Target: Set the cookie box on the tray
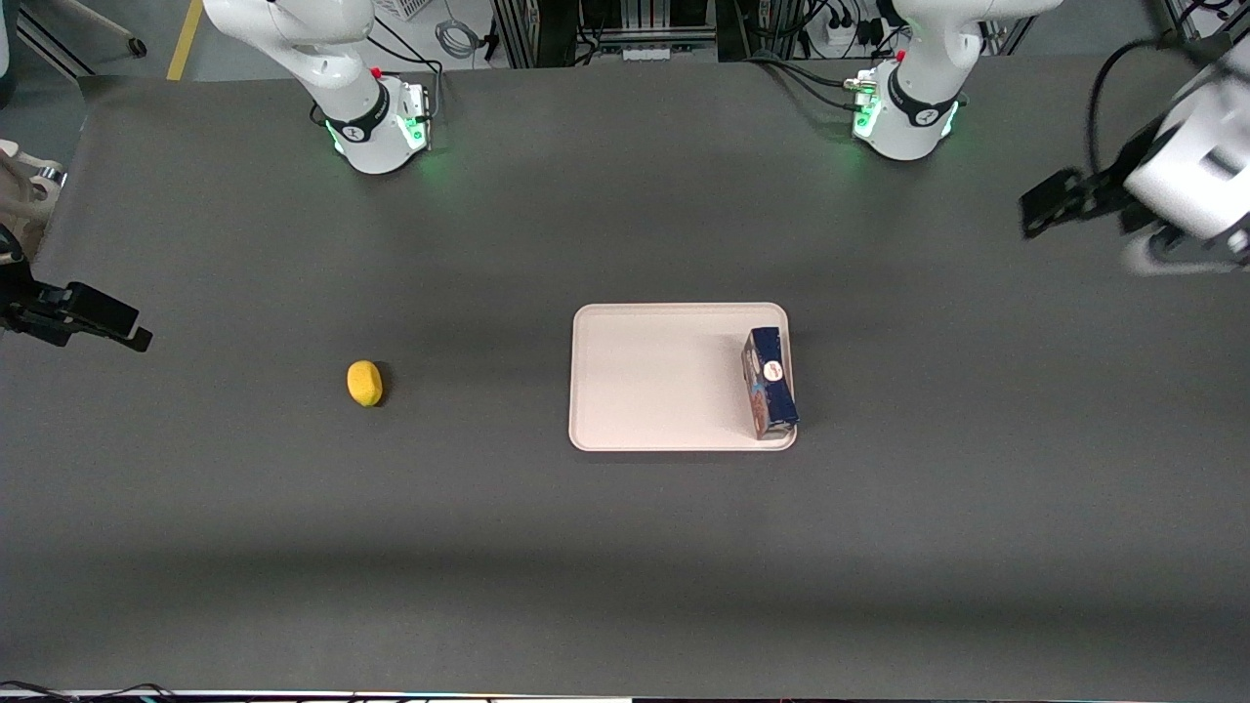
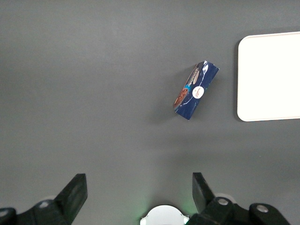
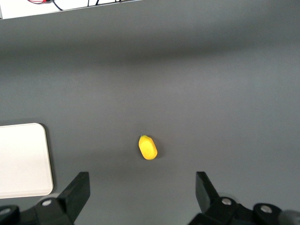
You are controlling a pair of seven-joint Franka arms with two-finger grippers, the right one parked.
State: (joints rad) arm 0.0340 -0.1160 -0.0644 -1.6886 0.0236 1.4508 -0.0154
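Note:
The dark navy cookie box (image 1: pixel 770 383) lies in the front view on the pale pink tray (image 1: pixel 654 376), along the tray's rim toward the working arm's end. In the left wrist view the cookie box (image 2: pixel 197 90) instead shows tilted on the grey table, a gap apart from the tray (image 2: pixel 269 77). My left gripper (image 1: pixel 1040 207) hangs raised toward the working arm's end of the table, well away from the tray. Its fingers (image 2: pixel 75 192) stand wide apart, so the gripper (image 2: pixel 138 180) is open with nothing between them.
A small yellow lemon-like lump (image 1: pixel 364 383) rests on the grey table toward the parked arm's end, level with the tray; it also shows as the lump (image 3: pixel 148 147) in the right wrist view. Both arm bases (image 1: pixel 903 117) stand at the table's back edge.

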